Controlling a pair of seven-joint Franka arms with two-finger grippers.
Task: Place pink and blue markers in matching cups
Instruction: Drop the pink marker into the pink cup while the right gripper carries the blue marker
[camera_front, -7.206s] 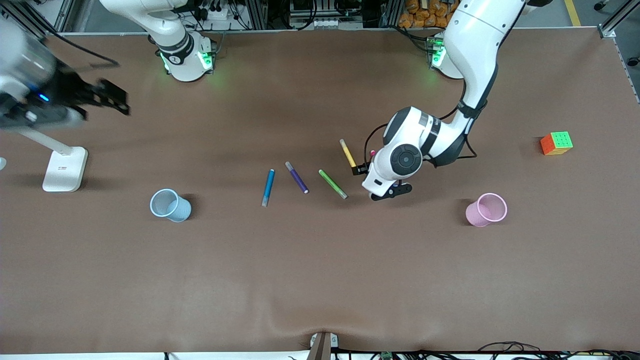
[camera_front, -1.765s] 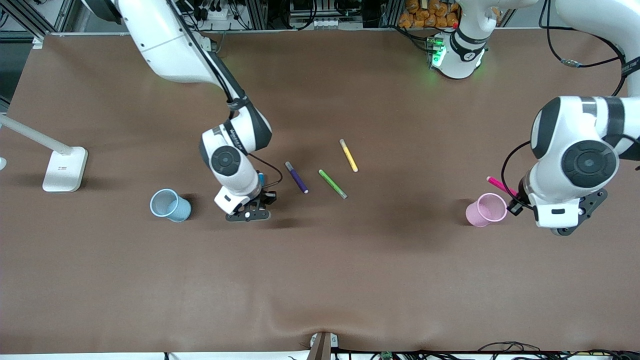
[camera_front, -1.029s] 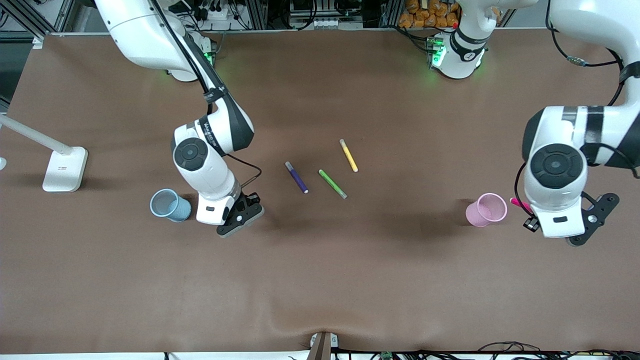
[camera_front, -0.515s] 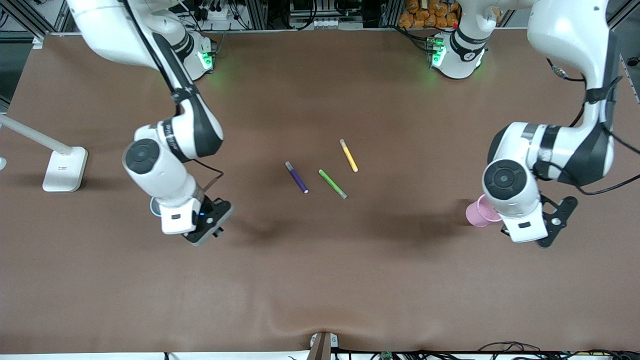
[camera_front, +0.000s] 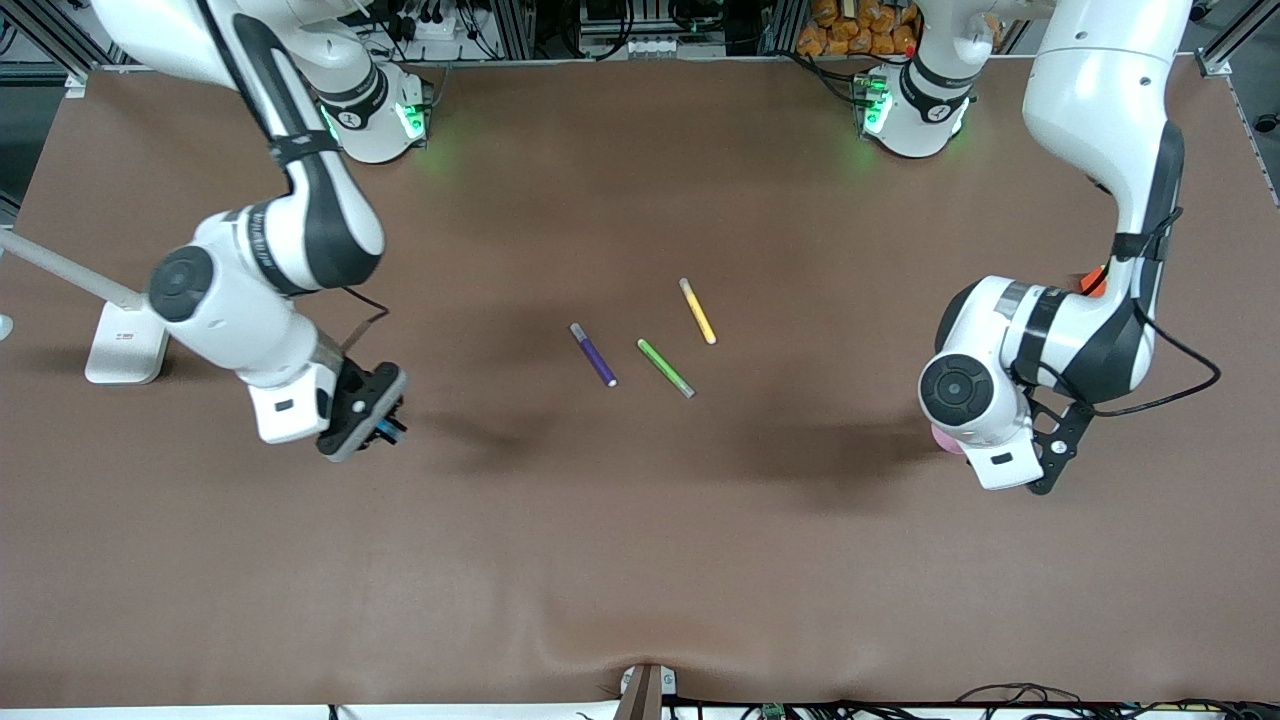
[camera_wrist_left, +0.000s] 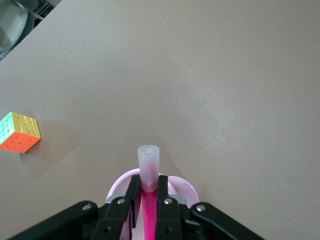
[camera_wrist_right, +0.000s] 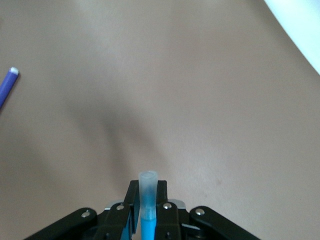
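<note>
Over the pink cup (camera_wrist_left: 152, 192) at the left arm's end of the worktop (camera_front: 640, 560), the pink marker (camera_wrist_left: 148, 192) hangs clamped in the left end effector (camera_wrist_left: 148, 195), pale cap pointing away from the wrist, the cup's rim showing just beneath the fingers (camera_wrist_left: 131, 197). In the front view only a sliver of that cup (camera_front: 941, 437) peeks out from under the left arm. At the right arm's end, the right end effector (camera_wrist_right: 148, 207) is closed tight on the blue marker (camera_wrist_right: 148, 205), and a speck of that blue shows at the fingers (camera_front: 385, 431) in the front view. The blue cup is hidden, probably under the right arm's wrist; its wrist view shows mostly bare worktop ahead.

Both markers are up and neither is in a cup yet, so this looks like the lining-up before the drop. To do it well, I'd say: centre each marker over its cup's mouth, tip it closer to upright, lower the end inside the rim, then release, since a light cup could tip if the marker hits its wall.

Mid-worktop, the purple pen (camera_front: 593, 354), green pen (camera_front: 666, 368) and yellow pen (camera_front: 697, 311) lie well clear. A colour cube (camera_wrist_left: 19, 132) sits off beside the pink cup.
</note>
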